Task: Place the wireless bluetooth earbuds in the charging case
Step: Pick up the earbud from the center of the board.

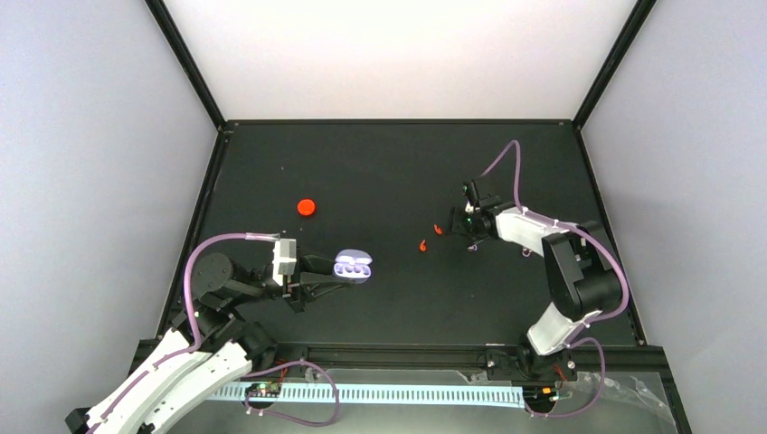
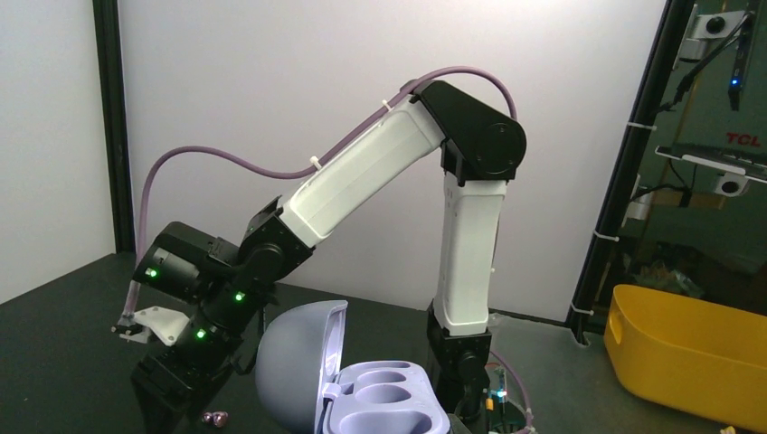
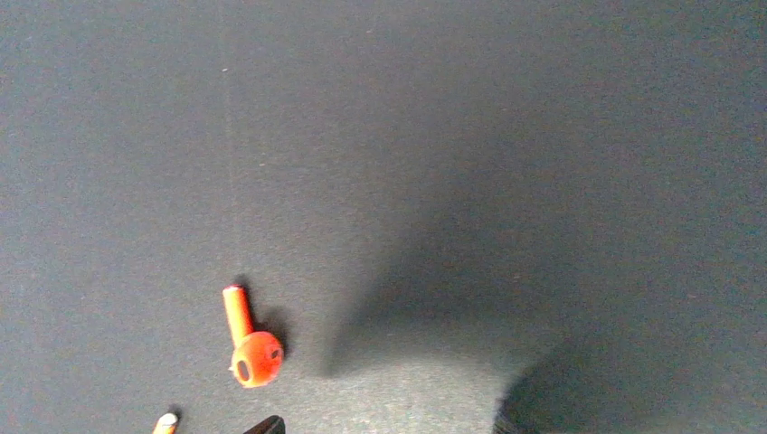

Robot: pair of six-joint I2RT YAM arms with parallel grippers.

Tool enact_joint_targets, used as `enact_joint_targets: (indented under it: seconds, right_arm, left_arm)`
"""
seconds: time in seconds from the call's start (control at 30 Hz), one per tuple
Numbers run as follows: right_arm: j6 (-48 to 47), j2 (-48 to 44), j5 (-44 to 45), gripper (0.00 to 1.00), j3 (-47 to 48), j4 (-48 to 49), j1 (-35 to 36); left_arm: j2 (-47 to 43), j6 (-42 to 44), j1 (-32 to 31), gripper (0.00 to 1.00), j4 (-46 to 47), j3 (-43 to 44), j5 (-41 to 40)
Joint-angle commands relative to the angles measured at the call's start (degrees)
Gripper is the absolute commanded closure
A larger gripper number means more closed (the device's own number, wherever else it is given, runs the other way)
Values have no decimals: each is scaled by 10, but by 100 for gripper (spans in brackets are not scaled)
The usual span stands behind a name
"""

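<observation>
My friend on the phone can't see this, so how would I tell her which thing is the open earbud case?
On the black table, find the left gripper near the front left. The charging case sits right at its tip. It is pale lilac with its lid flipped open, showing three empty hollows, unlike the round red item lying alone farther back.

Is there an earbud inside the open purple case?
No. In the left wrist view, all three hollows of the open purple case are bare, with nothing sitting in them.
</observation>
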Motion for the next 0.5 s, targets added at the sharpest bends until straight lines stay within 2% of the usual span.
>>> enact_joint_targets:
  seconds: [0.0,0.1,0.3,0.47]
  right_arm:
    - [-28,8,-43,41,19,-14,12]
    - [-27,-2,-24,41,22,-28,20]
    - [-13,-70,54,35,6,-23,18]
    - [11,-115,71,19,-18,-19,0]
  left_arm:
    - [3,10,-3,98,-1,3,-3]
    - [4,10,-3,98,1,3,-2]
    - [3,10,-3,98,-1,3,-2]
    - [-1,11,-3,99,-4,3,-3]
